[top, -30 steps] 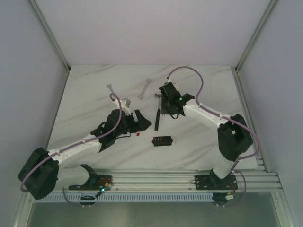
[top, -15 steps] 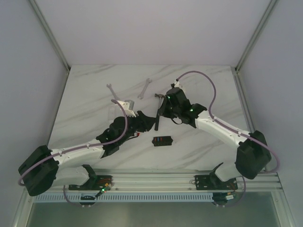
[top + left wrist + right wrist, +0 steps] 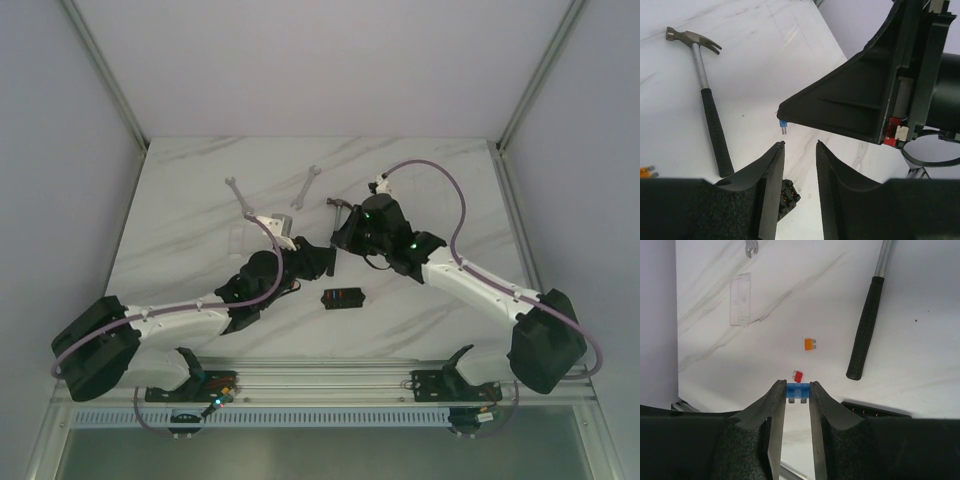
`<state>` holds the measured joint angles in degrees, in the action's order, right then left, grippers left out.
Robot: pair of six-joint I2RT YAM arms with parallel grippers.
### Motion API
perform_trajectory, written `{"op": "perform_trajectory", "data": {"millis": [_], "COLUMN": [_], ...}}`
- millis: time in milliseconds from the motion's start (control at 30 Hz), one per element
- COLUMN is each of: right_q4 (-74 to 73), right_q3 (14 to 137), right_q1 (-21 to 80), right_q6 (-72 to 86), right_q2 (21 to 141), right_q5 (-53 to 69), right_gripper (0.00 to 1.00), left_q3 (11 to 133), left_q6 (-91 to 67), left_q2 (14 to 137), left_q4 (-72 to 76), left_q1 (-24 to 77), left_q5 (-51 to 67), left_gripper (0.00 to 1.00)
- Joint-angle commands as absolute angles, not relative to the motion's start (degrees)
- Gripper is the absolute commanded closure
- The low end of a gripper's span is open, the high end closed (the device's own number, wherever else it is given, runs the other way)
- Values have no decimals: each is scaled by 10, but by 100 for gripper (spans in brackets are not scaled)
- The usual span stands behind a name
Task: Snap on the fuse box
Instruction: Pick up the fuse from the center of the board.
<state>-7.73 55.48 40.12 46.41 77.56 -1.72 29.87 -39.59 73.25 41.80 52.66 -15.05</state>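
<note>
Top external, left to right: left hand [image 3: 320, 262] hangs over mid-bench, fingers parted, nothing between them. The fuse box [image 3: 343, 297] lies flat on the bench [image 3: 180, 200], at 5 o'clock from that hand and 6 o'clock from the right hand [image 3: 340, 240], touching neither. Right hand is clamped on a blue fuse [image 3: 799, 390] by its body, prongs exposed, clear of the bench.

Risks, my read:
- Hands are almost tip to tip. A sideways move by either could clip the other and knock the fuse loose.
- The grip is on a small, slick body. A tilted approach could twist it in the pads, so the prongs miss the slot.
- The box is unrestrained. Push force could skate or tip it unless the left hand braces it.
- Loose red fuse [image 3: 798, 376], orange fuse [image 3: 810, 344] and hammer [image 3: 710, 107] lie near the path.
</note>
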Motion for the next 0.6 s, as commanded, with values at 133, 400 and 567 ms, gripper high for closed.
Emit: {"op": "perform_trajectory", "data": {"millis": [133, 400, 567], "right_q4": [-29, -18, -15], "right_q3": [533, 518, 514], "right_q1": [403, 403, 403], "right_q6": [487, 493, 493], "right_q2": [749, 734, 731], "right_q5": [-4, -1, -3], "right_gripper": [76, 76, 76], "left_q3": [305, 323, 325], "left_q6": [-382, -379, -371], "left_q2": [754, 782, 775], "left_q4": [445, 447, 457], "left_q1": [530, 530, 530], "left_q5": [-174, -174, -174], "left_gripper": [62, 61, 61]}}
